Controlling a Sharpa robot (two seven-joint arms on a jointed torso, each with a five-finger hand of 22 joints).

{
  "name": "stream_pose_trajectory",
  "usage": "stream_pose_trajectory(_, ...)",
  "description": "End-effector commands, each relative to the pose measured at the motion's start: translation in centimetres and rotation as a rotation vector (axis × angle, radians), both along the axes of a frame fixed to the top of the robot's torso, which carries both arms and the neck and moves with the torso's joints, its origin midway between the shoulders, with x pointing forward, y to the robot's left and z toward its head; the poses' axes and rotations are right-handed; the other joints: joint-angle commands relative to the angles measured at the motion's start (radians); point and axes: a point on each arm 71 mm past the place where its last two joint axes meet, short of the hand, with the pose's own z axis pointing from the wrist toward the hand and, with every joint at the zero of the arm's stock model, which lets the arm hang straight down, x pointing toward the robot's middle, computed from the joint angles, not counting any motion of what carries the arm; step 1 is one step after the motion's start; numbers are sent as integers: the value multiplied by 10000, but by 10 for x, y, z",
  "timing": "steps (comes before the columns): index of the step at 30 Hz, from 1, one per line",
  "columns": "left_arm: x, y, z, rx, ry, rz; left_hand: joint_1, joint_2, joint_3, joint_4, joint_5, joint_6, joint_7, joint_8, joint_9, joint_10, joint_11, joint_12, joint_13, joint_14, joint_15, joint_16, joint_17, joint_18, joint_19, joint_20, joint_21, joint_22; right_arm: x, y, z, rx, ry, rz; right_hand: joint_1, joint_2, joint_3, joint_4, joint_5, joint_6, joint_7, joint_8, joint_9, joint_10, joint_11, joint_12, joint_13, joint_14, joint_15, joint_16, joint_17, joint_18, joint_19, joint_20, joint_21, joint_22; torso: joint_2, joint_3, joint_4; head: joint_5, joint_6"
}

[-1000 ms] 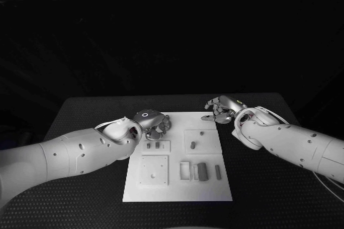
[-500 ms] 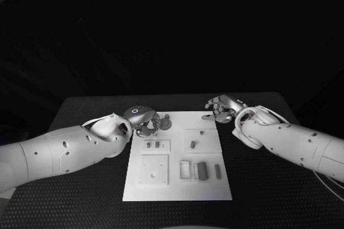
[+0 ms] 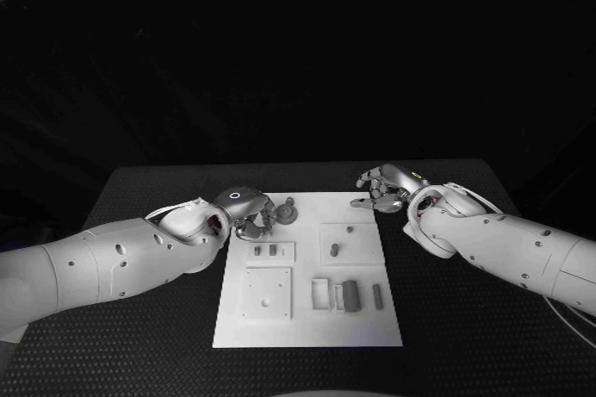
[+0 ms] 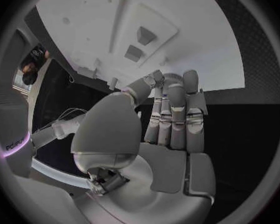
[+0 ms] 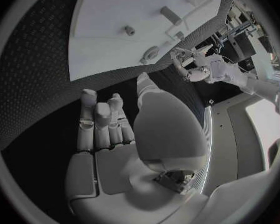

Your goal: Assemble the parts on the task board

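The white task board lies mid-table with several small grey parts on it. A round grey part with a peg on top stands near the board's far left corner. My left hand is beside it on the left, fingertips against it. In the left wrist view a ribbed grey part sits just beyond the tips of the thumb and the straight fingers. My right hand hovers at the board's far right corner with fingers loosely bent and nothing in it; its fingers show over the black table.
On the board are a small plate with two short parts, a square plate with two pegs, a larger plate with a hole, two open white trays, a thick grey cylinder and a thin grey bar. Black table surrounds the board.
My left hand has drawn back to the left from above the board's far left corner, uncovering the round part. The right hand has stayed where it was.
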Motion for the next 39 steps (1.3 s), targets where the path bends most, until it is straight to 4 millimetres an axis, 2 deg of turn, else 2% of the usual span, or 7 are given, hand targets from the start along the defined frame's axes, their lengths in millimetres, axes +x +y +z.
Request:
stream_pose_trajectory(1,1,0,-3,130,248,-46,-96,64,40,33,53,51,-13,15,2,83,24,1,12,48,-35,10,-11,311,28,6,-6,198,0,2,0,-31,54,114,-95,4,78,7,-3,-210,259,-30,16,-72,25,51,-10,-90,-2,33,-15,304,4,-98,44,9,0,10,1,-7,-3)
stream_pose_trajectory(11,1,-3,-10,271,420,-86,-100,63,39,35,53,51,-13,15,2,83,24,-1,13,48,-35,9,-11,310,28,5,-7,198,0,2,0,-29,55,122,-94,3,79,7,-3,-210,259,-31,17,-73,25,53,-13,-91,-2,34,-17,304,3,-98,44,9,0,-4,-1,-7,-19)
stream_pose_trajectory(39,5,-4,-15,555,622,-5,-104,95,54,42,59,34,-7,-1,-5,67,27,-30,15,35,-33,-3,-15,307,16,0,-25,196,0,3,0,-24,53,130,-99,5,80,8,-3,-213,260,-32,18,-75,26,57,-18,-92,-1,37,-21,304,2,-98,46,9,1,17,-5,-22,-42)
